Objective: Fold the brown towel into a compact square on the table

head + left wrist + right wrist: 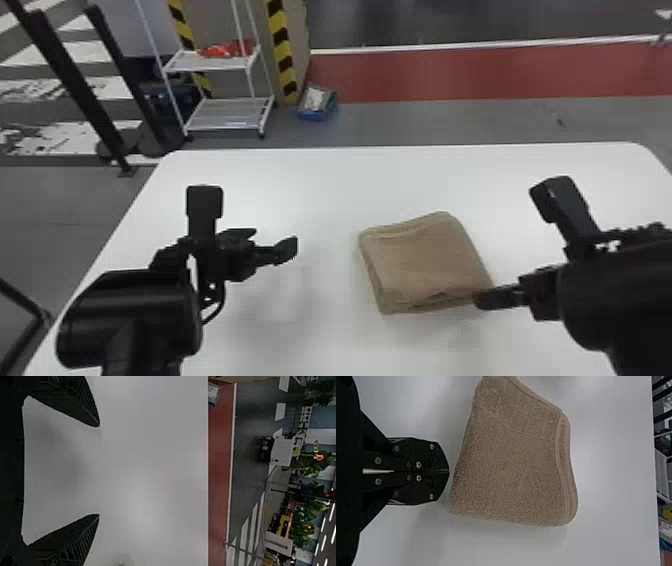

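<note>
My right gripper point(478, 300) is narrow, its two flat black fingers pressed together in the right wrist view, with bright screw heads on their dark plates. Its tip sits at the near right corner of the brown towel point(425, 260); whether they touch, I cannot tell. The towel lies right of the middle of the table point(325, 185), folded into a slightly skewed four-sided pad. I see no clearly longer axis; its sides run away from me, leaning left toward the far end. The cloth is matte and finely looped, crossed near one end by flatter woven lines, its stacked layers rounding softly at the edges. Farther left, my left gripper point(275, 238) stands wide above the smooth, white, round-cornered tabletop, ridged pads point(85, 409) on the inside of its fingers.
</note>
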Motion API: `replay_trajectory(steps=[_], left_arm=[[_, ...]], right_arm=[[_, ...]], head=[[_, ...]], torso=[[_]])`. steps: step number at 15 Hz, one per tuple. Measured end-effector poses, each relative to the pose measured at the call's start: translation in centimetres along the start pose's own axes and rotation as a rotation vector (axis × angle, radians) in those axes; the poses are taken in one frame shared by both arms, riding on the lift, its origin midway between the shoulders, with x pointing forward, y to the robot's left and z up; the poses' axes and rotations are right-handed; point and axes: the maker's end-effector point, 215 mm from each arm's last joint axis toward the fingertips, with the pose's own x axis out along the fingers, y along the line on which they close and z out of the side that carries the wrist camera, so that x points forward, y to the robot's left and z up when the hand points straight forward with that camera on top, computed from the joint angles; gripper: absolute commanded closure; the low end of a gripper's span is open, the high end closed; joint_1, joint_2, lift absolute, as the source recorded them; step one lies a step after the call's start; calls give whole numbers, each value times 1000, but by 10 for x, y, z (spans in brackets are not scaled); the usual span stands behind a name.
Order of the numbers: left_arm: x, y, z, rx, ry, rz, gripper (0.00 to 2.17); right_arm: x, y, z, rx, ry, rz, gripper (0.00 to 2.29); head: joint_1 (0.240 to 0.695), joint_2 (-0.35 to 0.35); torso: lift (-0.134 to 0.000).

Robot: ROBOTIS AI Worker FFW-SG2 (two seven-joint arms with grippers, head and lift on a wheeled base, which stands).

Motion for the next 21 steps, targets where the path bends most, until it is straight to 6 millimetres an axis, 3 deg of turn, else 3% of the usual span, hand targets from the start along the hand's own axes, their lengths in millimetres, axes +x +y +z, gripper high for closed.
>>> replay_trajectory(steps=[6, 12, 17, 21], left_arm=[[0, 1, -3, -3, 4, 1, 70], [2, -2, -6, -3, 10, -7, 70], [2, -3, -3, -1, 6, -9, 70], [2, -1, -3, -2, 5, -5, 70]], right_arm=[[1, -11, 48, 35, -30, 10, 2192], [23, -14, 50, 79, 35, 40, 2196], [33, -46, 48, 96, 67, -105, 2196], [35, -60, 55, 99, 54, -174, 2196]], head=[[695, 134], [695, 137], [695, 110], [695, 100]], torso=[[-124], [-124], [-124], [-124]])
